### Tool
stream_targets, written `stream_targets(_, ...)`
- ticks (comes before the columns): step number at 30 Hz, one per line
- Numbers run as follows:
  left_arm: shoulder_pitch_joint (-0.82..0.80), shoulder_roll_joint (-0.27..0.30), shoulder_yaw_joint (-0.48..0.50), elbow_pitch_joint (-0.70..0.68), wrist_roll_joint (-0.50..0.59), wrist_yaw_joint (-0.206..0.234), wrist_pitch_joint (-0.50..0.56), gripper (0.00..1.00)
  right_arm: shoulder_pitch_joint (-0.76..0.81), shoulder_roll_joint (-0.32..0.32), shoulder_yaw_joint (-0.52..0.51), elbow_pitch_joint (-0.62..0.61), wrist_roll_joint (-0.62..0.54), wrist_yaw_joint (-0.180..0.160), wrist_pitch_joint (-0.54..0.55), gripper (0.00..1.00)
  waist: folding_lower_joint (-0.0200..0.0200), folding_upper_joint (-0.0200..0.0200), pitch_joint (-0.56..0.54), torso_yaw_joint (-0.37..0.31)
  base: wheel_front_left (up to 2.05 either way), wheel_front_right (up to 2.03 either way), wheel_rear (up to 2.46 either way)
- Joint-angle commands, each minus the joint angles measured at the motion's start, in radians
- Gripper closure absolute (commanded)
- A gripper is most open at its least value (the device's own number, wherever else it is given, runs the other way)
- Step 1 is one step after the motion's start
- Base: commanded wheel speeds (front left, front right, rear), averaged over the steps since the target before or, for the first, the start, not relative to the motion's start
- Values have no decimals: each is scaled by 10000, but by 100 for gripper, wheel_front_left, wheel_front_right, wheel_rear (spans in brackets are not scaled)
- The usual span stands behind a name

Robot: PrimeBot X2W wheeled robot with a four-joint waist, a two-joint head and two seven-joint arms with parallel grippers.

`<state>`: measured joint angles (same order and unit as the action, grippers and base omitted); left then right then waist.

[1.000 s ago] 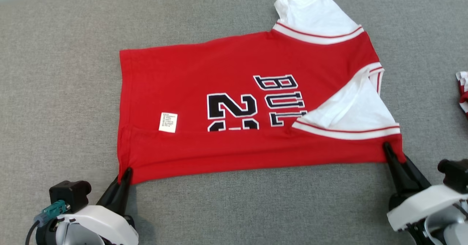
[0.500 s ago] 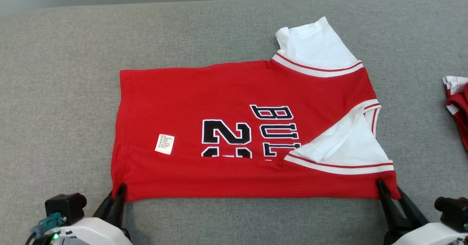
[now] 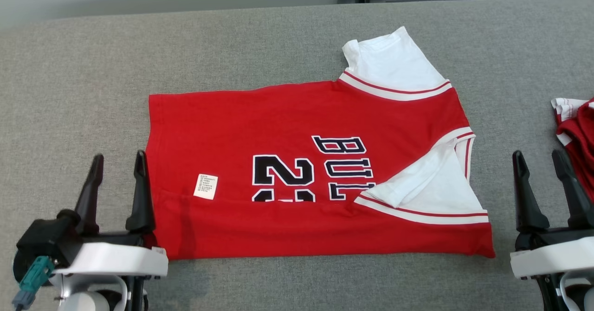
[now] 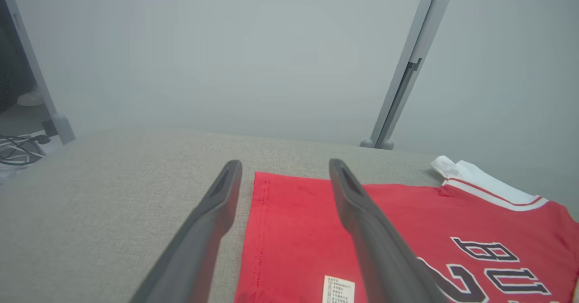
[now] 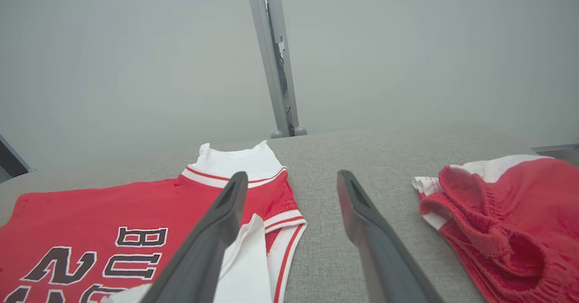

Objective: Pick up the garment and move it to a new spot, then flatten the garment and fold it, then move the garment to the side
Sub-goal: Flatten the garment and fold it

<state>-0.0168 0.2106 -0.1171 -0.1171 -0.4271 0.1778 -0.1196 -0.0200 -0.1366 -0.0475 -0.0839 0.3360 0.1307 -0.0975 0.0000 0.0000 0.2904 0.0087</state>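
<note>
Left gripper (image 3: 119,157) and right gripper (image 3: 537,154), splayed wide and empty, flanking the flat, part-folded Bulls jersey (image 3: 278,130). Risk: a careless grab pulling the fold loose, or snagging the red garment (image 3: 577,134) beyond its sleeves.

one red garment (image 3: 278,130) mid-frame, with one white label (image 3: 205,186) and two white sleeves: the upper sleeve (image 3: 394,62) and the lower sleeve (image 3: 431,185). one crumpled red-and-white cloth (image 3: 577,130) at the right edge. two end effectors, the left end effector (image 3: 118,155) lower left and the right end effector (image 3: 537,152) lower right, two fingers each. one grey counter (image 3: 69,69).
</note>
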Motion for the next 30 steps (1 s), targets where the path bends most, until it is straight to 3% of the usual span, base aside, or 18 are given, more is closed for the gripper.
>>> stream_targets(1,-322,134,-5,54,197,-29,-238,0,-210,-9,-5,-82,-173,2,-125,0,0,0,-53,6,0,0,0)
stream_targets(8,-786,464,-262,625,620,-189,-282,0,-598,-22,184,139,-479,2,-35,0,0,0,-186,-11,0,0,0)
stream_targets(19,-1007,447,-496,935,554,-234,-66,0,-684,-74,221,192,-412,2,8,0,0,0,-127,96,0,0,0)
stream_targets(25,-1992,513,-601,1328,267,-606,319,0,-843,-111,333,155,-374,2,72,0,0,0,122,81,0,0,0)
stream_targets(30,-3764,569,-718,2841,-324,-1322,1246,0,-1117,-108,565,208,-322,2,47,0,0,0,490,-121,0,0,0)
